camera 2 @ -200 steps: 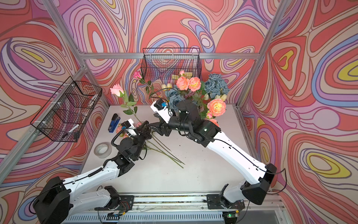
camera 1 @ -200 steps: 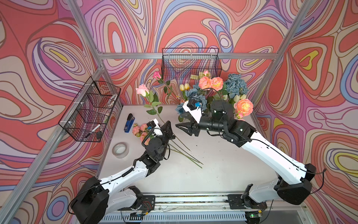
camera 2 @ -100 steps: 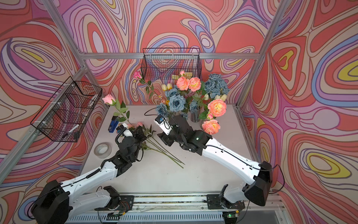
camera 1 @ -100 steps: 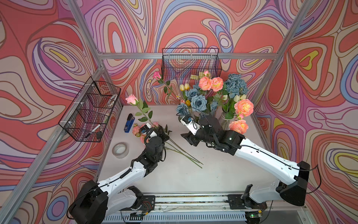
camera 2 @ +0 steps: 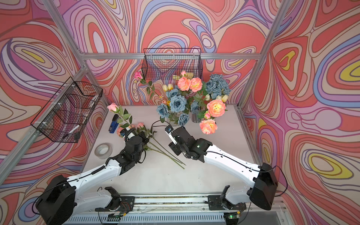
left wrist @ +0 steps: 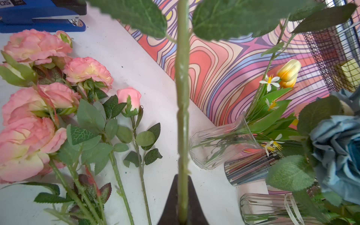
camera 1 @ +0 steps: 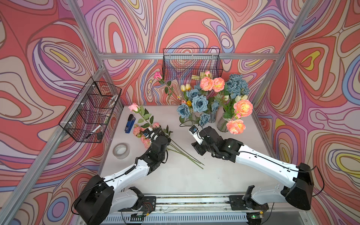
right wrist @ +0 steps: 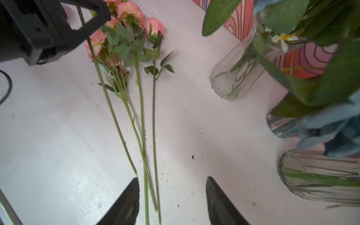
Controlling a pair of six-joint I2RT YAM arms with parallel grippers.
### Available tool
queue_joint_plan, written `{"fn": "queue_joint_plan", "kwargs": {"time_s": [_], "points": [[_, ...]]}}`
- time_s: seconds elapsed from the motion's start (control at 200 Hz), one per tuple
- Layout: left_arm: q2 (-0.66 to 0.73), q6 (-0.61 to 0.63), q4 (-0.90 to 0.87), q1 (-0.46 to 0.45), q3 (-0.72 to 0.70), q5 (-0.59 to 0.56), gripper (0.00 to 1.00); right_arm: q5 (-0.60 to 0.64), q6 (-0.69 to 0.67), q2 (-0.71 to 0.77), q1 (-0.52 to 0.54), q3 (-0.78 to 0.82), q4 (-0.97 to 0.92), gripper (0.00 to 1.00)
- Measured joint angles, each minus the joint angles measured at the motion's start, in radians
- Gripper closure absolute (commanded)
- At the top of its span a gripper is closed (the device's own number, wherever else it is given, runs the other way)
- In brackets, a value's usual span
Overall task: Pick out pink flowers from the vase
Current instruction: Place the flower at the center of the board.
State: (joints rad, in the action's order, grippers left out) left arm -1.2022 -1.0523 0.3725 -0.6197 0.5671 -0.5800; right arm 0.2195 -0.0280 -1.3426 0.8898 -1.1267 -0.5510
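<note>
Three pink-flower stems [right wrist: 124, 46] are lying at nine o'clock from three vases [right wrist: 229, 81]. The left claw [left wrist: 183, 181] is clamping a fourth stem [left wrist: 182, 97]; the right claw [right wrist: 172, 187] is hovering half open, empty.

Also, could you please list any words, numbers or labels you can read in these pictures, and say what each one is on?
"50": on a white label on the black top of the blue stapler, seen by the left wrist camera; the picture's edge cuts it off, so more may follow.
Faint marks inside the tape roll: too small to read.
Nothing else legible.
</note>
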Motion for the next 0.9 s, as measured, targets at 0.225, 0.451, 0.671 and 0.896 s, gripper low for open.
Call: {"fn": "queue_joint_plan", "kwargs": {"time_s": [0.225, 0.451, 0.671, 0.896], "points": [[-0.058, -0.070, 0.002, 0.000, 0.009, 0.027, 1.00, 0.010, 0.041, 0.005, 0.000, 0.036, -0.005, 0.44], [-0.146, -0.181, -0.122, 0.000, 0.107, 0.064, 1.00, 0.014, 0.085, -0.001, 0.000, 0.082, -0.005, 0.44], [-0.215, -0.295, -0.273, 0.000, 0.197, 0.065, 1.00, 0.020, 0.137, -0.064, 0.000, 0.106, -0.003, 0.45], [-0.291, -0.370, -0.362, 0.000, 0.264, 0.087, 1.00, 0.029, 0.180, -0.084, 0.000, 0.159, 0.013, 0.44]]}}
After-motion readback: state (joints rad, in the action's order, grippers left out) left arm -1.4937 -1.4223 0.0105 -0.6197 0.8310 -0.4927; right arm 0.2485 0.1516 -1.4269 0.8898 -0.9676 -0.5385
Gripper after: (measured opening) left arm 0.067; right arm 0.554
